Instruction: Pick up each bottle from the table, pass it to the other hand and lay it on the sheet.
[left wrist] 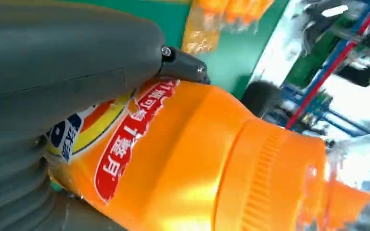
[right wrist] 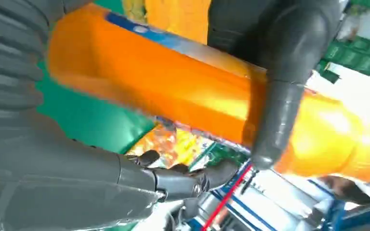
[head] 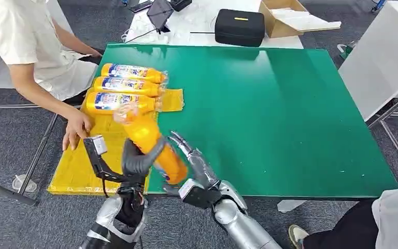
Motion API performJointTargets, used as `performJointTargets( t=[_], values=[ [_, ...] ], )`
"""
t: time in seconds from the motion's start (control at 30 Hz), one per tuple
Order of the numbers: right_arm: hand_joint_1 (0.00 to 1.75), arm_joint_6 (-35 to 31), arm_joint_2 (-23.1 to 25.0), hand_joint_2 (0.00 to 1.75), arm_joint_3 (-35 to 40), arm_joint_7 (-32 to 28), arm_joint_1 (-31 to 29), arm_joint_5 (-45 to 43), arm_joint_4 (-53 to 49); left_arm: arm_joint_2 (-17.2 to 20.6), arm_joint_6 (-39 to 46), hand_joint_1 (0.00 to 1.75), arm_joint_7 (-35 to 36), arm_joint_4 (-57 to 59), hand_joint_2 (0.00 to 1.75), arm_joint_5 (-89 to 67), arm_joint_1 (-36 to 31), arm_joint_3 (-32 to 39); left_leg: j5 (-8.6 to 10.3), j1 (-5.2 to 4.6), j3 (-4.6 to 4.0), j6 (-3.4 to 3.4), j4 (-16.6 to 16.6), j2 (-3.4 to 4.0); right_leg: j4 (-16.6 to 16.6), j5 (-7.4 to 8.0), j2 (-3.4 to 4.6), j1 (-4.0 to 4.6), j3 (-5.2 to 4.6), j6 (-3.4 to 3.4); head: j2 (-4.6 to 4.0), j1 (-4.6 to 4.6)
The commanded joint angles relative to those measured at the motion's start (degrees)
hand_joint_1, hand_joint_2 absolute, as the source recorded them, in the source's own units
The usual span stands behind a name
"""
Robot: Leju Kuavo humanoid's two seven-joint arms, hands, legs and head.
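So the orange bottle is up in the air right over the near edge of the worktop, at the near right corner of the yellow sheet. Its long axis runs diagonally, cap end pointing away toward the sheet and the row already there, base end coming back toward the robot. Left hand is wrapped around the middle of it, dark fingers closed over the body. Right hand sits just beside the base end with its fingers spread apart; from the right wrist view they look loose next to the bottle, not clamped, though I can't tell if any are still brushing it. So the left hand is the one doing the carrying, and the sheet lies just ahead and to the left of it.

Three bottles lie side by side on the far part of the sheet, caps pointing right toward the green. I'd guess the free strip on the near side of that row is where this one goes, swung parallel.

The bottle is smooth glossy plastic with a ribbed cap and crinkly clear wrap on the tip, so probably slippery. The sheet looks like thin floppy film. A person's hand rests on its left edge.
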Motion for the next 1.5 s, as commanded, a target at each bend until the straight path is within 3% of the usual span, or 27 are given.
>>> performJointTargets(
  t=[0.03, 0.1, 0.13, 0.2, 0.37, 0.5, 0.57, 0.7, 0.8, 0.93, 1.17, 1.23, 1.27, 1.3, 1.33, 1.37, 1.4, 1.5],
  values=[
    [0.0, -0.34, -1.79, 1.75, 2.44, -0.08, -0.67, 0.01, -0.63, 0.68, 0.32, 1.75, -0.33, 4.27, 1.75, -0.55, -3.09, 1.09, -0.1, 0.07, 0.29, -0.03, 0.03, -0.16, 0.0, -0.16, -0.16, 0.07, 0.35, -0.14, 0.0, 0.04],
    [0.0, -0.79, -1.77, 1.75, 2.42, -0.22, -0.72, 0.13, -0.62, 1.13, 1.89, 1.75, -1.64, 4.05, 1.75, -2.95, -3.14, 0.29, -0.08, 0.04, 0.21, -0.02, -0.01, 0.04, -0.02, -0.07, 0.03, 0.04, 0.23, -0.09, 0.0, 0.02],
    [0.0, -4.16, -2.2, 1.75, 2.74, -0.81, -0.54, 1.97, -0.82, 2.43, 8.49, 1.75, -4.74, 4.26, 1.75, -12.62, -3.84, -1.84, -0.22, 0.07, 0.46, -0.03, 0.06, 0.07, 0.03, -0.19, 0.08, 0.08, 0.47, -0.17, 0.0, 0.0],
    [0.0, -8.07, -2.35, 1.75, 2.07, -1.49, -0.05, 3.89, -1.3, 4.05, 13.84, 1.75, -4.78, 4.9, 1.75, -22.85, -4.42, -2.66, -0.14, 0.06, 0.39, -0.04, 0.03, -0.09, 0.03, -0.18, -0.07, 0.06, 0.43, -0.17, 0.0, 0.02],
    [0.0, -14.57, -2.68, 1.75, 0.43, -1.29, 1.55, 7.85, -4.18, 5.54, 17.93, 1.75, -2.95, 5.98, 1.75, -39.78, -3.86, 1.02, -0.06, 0.04, 0.28, -0.05, -0.05, 0.0, -0.03, -0.08, -0.01, 0.04, 0.29, -0.13, 0.0, 0.02],
    [0.0, -12.97, -1.67, 1.75, 0.7, -1.61, 0.53, 7.45, -2.61, 7.32, 25.49, 1.75, 0.35, 12.59, 1.75, -59.09, -7.11, -1.46, -0.05, 0.04, 0.24, -0.04, -0.03, 0.0, -0.02, -0.07, -0.02, 0.04, 0.26, -0.12, 0.0, 0.0],
    [0.0, -12.99, -1.29, 1.75, 0.78, -1.77, 0.09, 7.35, -1.91, 7.22, 25.12, 1.75, 0.13, 13.63, 1.75, -59.18, -7.62, -1.09, -0.06, 0.04, 0.3, -0.05, -0.05, 0.02, -0.02, -0.07, 0.02, 0.04, 0.3, -0.13, 0.0, 0.0],
    [0.0, -11.55, -0.23, 1.75, 0.19, -3.07, -0.45, 5.92, -0.36, 9.79, 28.0, 1.75, 9.82, 21.25, 1.75, -81.2, -12.22, -2.84, -0.07, 0.08, 0.36, -0.07, -0.01, 0.01, 0.01, -0.09, 0.01, 0.08, 0.36, -0.19, 0.0, 0.02],
    [0.0, -11.67, -0.03, 1.75, -0.67, -3.32, -0.55, 5.62, -0.06, 11.38, 27.82, 1.75, 15.31, 27.72, 1.75, -91.54, -16.16, -1.83, 0.02, 0.06, 0.21, -0.07, -0.04, 0.03, -0.01, -0.01, 0.01, 0.05, 0.21, -0.13, 0.0, 0.02],
    [0.0, -12.27, -0.47, 1.75, -1.15, -3.32, 0.02, 5.45, -0.78, 12.06, 24.82, 1.75, 17.6, 37.81, 1.75, -97.75, -21.3, -2.5, 0.07, 0.06, 0.13, -0.05, -0.03, -0.02, 0.0, 0.0, -0.04, 0.05, 0.16, -0.1, 0.0, 0.02],
    [0.0, -12.97, -0.26, 1.75, -2.93, -3.32, 1.49, 4.67, -1.31, 9.18, 12.4, 1.75, 12.8, 44.4, 1.75, -91.17, -23.13, 0.94, 0.0, 0.09, 0.27, -0.07, 0.02, -0.06, 0.04, -0.11, -0.07, 0.08, 0.32, -0.13, 0.0, 0.02],
    [0.0, -12.71, -0.4, 1.75, -3.47, -3.31, 2.06, 4.59, -1.71, 9.14, 11.49, 1.64, 13.75, 45.01, 1.75, -92.21, -23.54, -0.11, 0.07, 0.06, 0.11, -0.05, 0.0, -0.07, 0.03, -0.04, -0.08, 0.04, 0.16, -0.08, 0.0, 0.02],
    [0.0, -12.57, -0.58, 1.75, -3.61, -3.3, 2.37, 4.55, -1.46, 9.16, 10.62, 1.43, 13.82, 45.62, 1.75, -92.11, -23.61, -0.17, 0.0, 0.09, 0.24, -0.07, 0.04, -0.07, 0.05, -0.1, -0.08, 0.08, 0.29, -0.12, 0.0, 0.02],
    [0.0, -12.5, -0.53, 1.75, -3.95, -3.3, 2.56, 4.47, -1.05, 8.91, 9.13, 0.75, 13.99, 46.12, 1.75, -91.18, -23.89, 0.49, 0.04, 0.07, 0.16, -0.06, 0.01, -0.1, 0.03, -0.07, -0.11, 0.06, 0.22, -0.1, 0.0, 0.02],
    [0.0, -12.87, -0.52, 1.75, -4.19, -3.32, 2.73, 4.58, -0.82, 8.75, 8.06, 0.35, 14.02, 46.43, 1.75, -90.51, -24.0, 0.91, 0.07, 0.06, 0.08, -0.06, 0.01, -0.07, 0.03, -0.04, -0.09, 0.04, 0.11, -0.07, 0.0, 0.02],
    [0.0, -13.53, -0.5, 1.75, -4.43, -3.32, 2.85, 4.76, -0.31, 8.84, 5.28, 0.28, 14.05, 46.82, 1.75, -90.14, -24.28, 0.79, 0.02, 0.09, 0.18, -0.07, 0.04, -0.12, 0.05, -0.1, -0.13, 0.08, 0.25, -0.12, 0.0, 0.02],
    [0.0, -13.87, -0.53, 1.75, -4.38, -3.32, 2.75, 5.06, 0.23, 9.12, 2.84, 0.09, 13.84, 47.34, 1.75, -90.02, -24.65, 0.32, 0.04, 0.08, 0.14, -0.07, 0.03, -0.12, 0.05, -0.08, -0.13, 0.07, 0.2, -0.1, 0.0, 0.02],
    [0.0, -14.05, -0.63, 1.75, -3.85, -3.32, 2.77, 4.22, 0.09, 9.59, -1.56, 0.03, 12.79, 47.68, 1.75, -88.03, -24.9, 1.22, 0.04, 0.09, 0.14, -0.07, 0.04, -0.05, 0.05, -0.06, -0.06, 0.08, 0.17, -0.11, 0.0, 0.02]
  ],
)
